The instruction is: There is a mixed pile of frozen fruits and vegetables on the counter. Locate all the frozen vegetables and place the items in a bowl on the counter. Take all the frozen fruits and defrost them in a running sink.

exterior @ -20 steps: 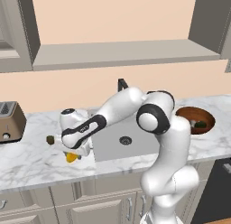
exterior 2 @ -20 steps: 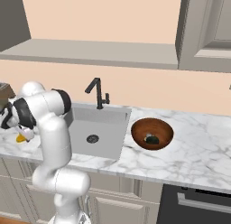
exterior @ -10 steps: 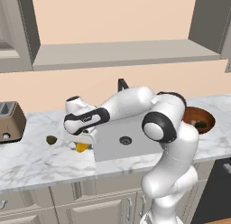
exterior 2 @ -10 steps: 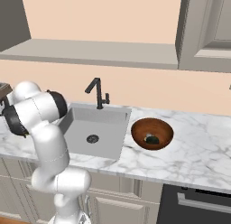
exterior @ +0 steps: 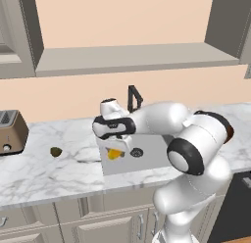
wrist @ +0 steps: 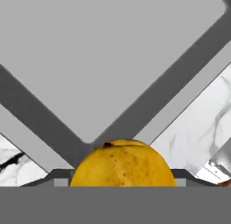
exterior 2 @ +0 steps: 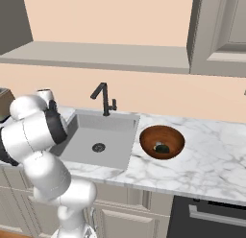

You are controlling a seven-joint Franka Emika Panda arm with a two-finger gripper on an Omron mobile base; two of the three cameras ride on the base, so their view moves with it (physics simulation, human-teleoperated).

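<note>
My gripper (exterior: 115, 148) is shut on the orange-yellow fruit (exterior: 114, 154) and holds it above the left part of the grey sink (exterior: 149, 153). In the hand view the fruit (wrist: 122, 163) sits between the jaws, with a corner of the sink basin (wrist: 113, 60) below it. The small olive-green fruit (exterior: 56, 151) lies on the white marble counter (exterior: 44, 173) left of the sink. The reddish-brown bowl (exterior 2: 144, 136) stands right of the sink (exterior 2: 120, 131) with a dark green ball (exterior 2: 162, 148) inside.
A black faucet (exterior: 133, 97) rises behind the sink, close to the gripper. A toaster (exterior: 10, 132) stands at the far left of the counter. The drain (exterior 2: 98, 147) lies mid-basin. A window ledge (exterior: 132, 58) runs above.
The arm lifted the orange-yellow fruit off the counter left of the sink and swung it right, over the basin. The olive-green fruit stayed in place.
</note>
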